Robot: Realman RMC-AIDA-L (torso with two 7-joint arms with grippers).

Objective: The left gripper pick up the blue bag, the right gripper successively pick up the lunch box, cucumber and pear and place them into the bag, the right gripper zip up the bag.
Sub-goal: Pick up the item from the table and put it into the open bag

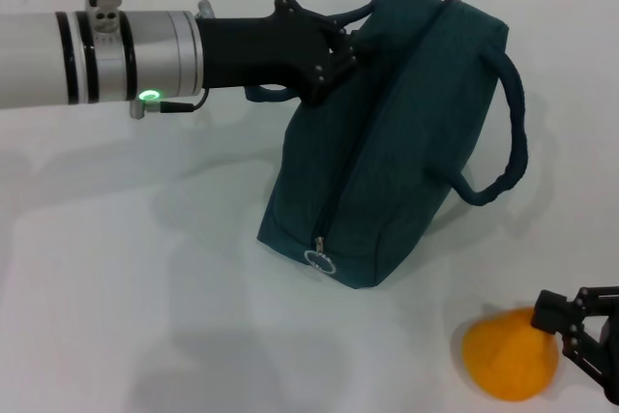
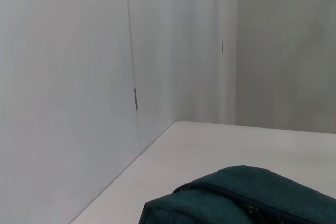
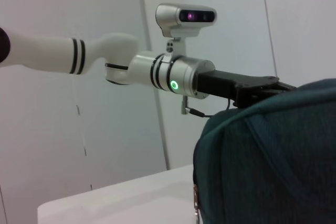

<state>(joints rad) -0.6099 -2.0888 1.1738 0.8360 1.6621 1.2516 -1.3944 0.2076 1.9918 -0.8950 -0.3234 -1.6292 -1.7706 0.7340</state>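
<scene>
The blue bag (image 1: 406, 132) stands tilted on the white table, its top pulled up toward the left. My left gripper (image 1: 338, 50) is shut on the bag's fabric at the top edge; a rolled handle (image 1: 513, 132) hangs loose on the right. The zipper's ring pull (image 1: 319, 258) sits at the bag's lower front corner. The pear (image 1: 510, 355) lies on the table at the front right, with my right gripper (image 1: 573, 336) against its right side. The bag (image 3: 273, 156) and the left gripper (image 3: 262, 85) also show in the right wrist view. Lunch box and cucumber are out of view.
The white table (image 1: 145, 287) spreads out to the left and front of the bag. A pale wall (image 2: 79, 77) borders the table's far side. The left arm's silver wrist (image 1: 126, 55) reaches across the upper left.
</scene>
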